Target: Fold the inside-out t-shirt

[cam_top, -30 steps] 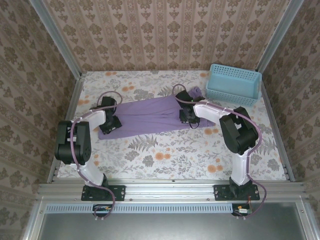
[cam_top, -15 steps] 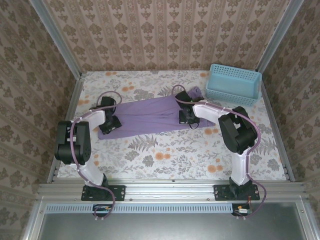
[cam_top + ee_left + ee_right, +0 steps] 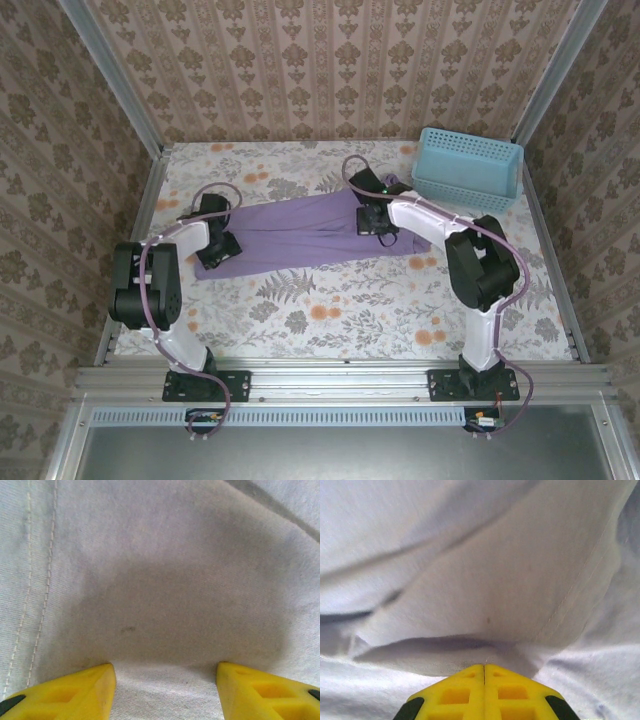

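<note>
Floral table [image 3: 330,312] first. The inside-out t-shirt [image 3: 295,232] lies mid-table as a long, narrow lavender band. Long axis runs L-R, slightly tilted: L end nearer the arms, R end farther back, pointing at the blue basket [image 3: 468,168] and stopping just short of it. Collar end vs hem end, can't tell. On the L end sits the left gripper [image 3: 218,250], jaws roughly half apart, tips down on cloth beside a stitched seam [image 3: 30,580], nothing nipped, prob. pinning that end. At the R end the right gripper [image 3: 484,672] is closed tight with a cloth ridge tenting into its tips. Looks like a pinch, just tugging that end a little.
</note>
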{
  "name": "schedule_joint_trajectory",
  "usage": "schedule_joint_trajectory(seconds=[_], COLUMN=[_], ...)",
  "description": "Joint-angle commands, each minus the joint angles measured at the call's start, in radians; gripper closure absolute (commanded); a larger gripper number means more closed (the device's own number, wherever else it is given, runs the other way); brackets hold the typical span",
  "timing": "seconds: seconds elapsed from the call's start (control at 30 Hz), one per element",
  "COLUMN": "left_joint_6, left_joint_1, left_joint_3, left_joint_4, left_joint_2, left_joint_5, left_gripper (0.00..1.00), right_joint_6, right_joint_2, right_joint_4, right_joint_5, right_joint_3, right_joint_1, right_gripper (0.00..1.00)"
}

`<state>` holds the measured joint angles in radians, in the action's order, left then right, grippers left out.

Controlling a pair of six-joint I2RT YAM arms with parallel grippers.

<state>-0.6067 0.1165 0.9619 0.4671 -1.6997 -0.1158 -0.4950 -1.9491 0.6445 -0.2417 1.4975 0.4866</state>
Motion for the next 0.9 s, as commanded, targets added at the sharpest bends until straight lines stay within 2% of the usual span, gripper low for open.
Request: schedule_joint_trajectory(seconds=[0.0, 0.43, 0.7, 0.87], left_joint_6=[-0.018, -0.016, -0.012, -0.011], left_joint_1=[-0.01, -0.006, -0.006, -0.006], left_joint_3=[-0.024, -0.025, -0.02, -0.023], left_joint_4=[0.041, 0.038, 0.038, 0.042], left_joint_2=[0.011, 0.002, -0.011, -0.004], left_joint_5=[-0.016, -0.011, -0.011, -0.018], left_gripper=[0.42, 0.42, 0.42, 0.42], right_joint_6=[0.054, 0.231, 0.325, 0.322], right_joint_2=[0.005, -0.208, -0.303, -0.192], right_joint_4=[0.006, -0.067, -0.013, 0.01], right_joint_5=[-0.034, -0.01, -0.01, -0.027], right_joint_3=[0.076, 0.365, 0.523, 0.437], right_joint_1=[-0.024, -0.032, -0.033, -0.04], right_gripper=[1.0, 0.99, 0.66, 0.56])
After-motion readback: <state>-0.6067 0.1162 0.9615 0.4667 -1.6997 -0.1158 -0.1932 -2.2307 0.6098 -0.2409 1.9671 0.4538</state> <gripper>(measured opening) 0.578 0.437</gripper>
